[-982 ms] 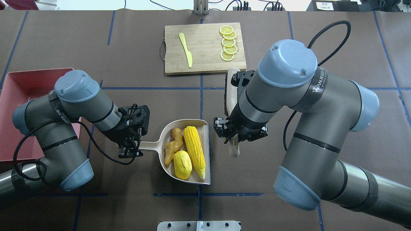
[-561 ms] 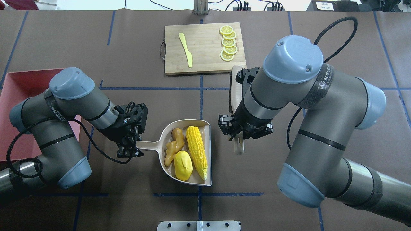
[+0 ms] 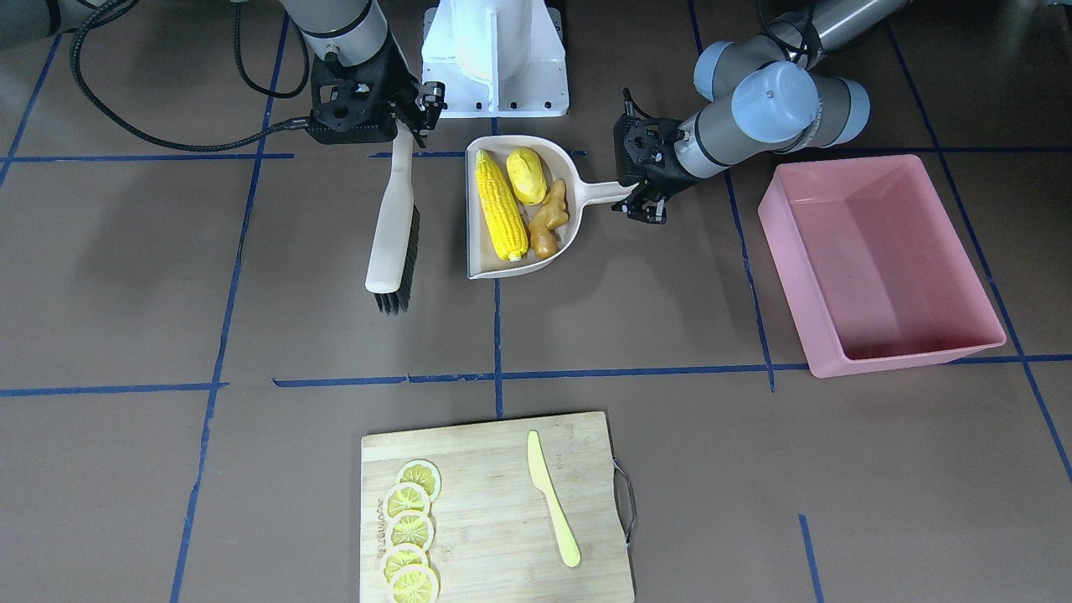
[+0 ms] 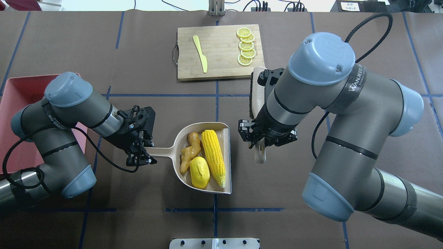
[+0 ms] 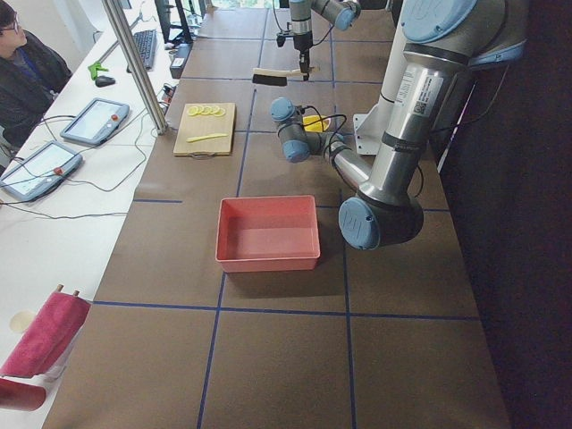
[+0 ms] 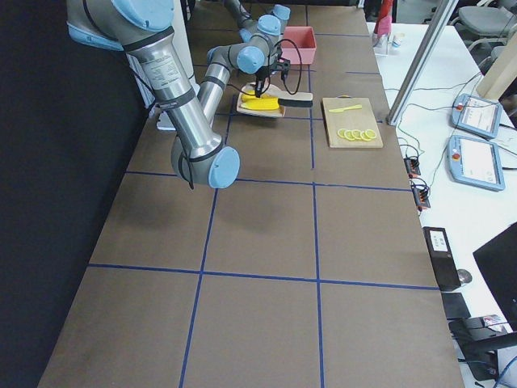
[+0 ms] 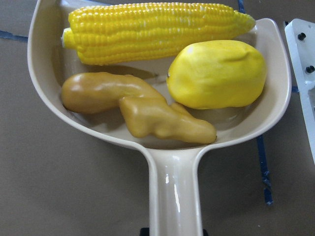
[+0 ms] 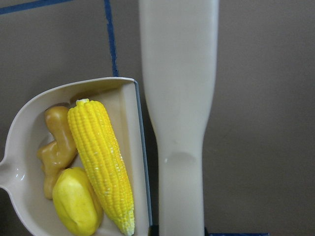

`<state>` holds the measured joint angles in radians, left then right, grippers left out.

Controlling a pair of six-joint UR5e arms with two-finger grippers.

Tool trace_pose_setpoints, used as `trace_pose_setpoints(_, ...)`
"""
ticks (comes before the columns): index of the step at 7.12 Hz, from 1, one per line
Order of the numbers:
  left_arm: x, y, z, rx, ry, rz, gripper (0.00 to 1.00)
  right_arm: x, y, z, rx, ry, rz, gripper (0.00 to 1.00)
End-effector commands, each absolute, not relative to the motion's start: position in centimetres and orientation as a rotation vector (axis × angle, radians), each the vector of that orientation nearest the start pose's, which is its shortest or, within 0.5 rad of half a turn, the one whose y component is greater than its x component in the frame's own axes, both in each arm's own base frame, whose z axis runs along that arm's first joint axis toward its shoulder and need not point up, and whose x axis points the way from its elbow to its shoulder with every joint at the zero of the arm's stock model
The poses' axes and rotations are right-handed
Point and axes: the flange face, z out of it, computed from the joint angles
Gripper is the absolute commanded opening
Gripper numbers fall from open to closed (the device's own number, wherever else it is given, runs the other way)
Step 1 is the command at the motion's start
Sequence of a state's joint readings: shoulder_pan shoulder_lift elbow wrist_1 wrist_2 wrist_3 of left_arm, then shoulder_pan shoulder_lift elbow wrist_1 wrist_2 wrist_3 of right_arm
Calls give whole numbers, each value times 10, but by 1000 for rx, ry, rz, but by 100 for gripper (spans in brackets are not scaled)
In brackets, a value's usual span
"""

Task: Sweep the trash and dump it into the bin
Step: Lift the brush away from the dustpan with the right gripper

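Observation:
The beige dustpan (image 4: 162, 151) holds the trash: the corn cob (image 4: 213, 157), the yellow potato-like lump (image 4: 199, 172) and the tan ginger root (image 4: 189, 152). My left gripper (image 4: 142, 154) is shut on the dustpan's handle (image 7: 174, 196). My right gripper (image 4: 260, 143) is shut on the handle of a beige brush (image 4: 256, 90), just right of the pan's open edge and apart from it. The pink bin (image 3: 888, 251) stands empty at my far left and is partly hidden behind my left arm in the overhead view (image 4: 20, 97). The front view shows the pan (image 3: 477, 251) and the brush (image 3: 392, 234) side by side.
A wooden cutting board (image 4: 221, 69) with several lemon slices (image 4: 246, 46) and a pale yellow knife (image 4: 200, 53) lies at the far centre, just beyond the brush head. The robot's base plate (image 3: 494, 50) is on the near side. An operator (image 5: 22, 71) sits beside the table.
The dustpan with its load has shifted slightly right and turned a little in my left gripper. My right gripper has barely moved and still holds the brush beside the pan.

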<state>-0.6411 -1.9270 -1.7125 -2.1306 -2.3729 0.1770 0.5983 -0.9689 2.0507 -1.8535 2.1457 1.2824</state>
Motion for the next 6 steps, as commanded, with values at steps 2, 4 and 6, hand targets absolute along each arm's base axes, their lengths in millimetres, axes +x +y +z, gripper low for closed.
trace_pose_setpoints(2, 404, -447, 315, 800, 1108, 1283, 0, -385, -387, 147, -130, -925, 105, 0)
trace_pose_setpoints(4, 374, -466, 308, 841, 1088, 1220, 0, -371, -401, 148, -114, -925, 140, 0)
trace_pose_setpoints(6, 332, -488, 317, 846, 1069, 1157, 0, -359, -412, 152, -105, -921, 169, 0)
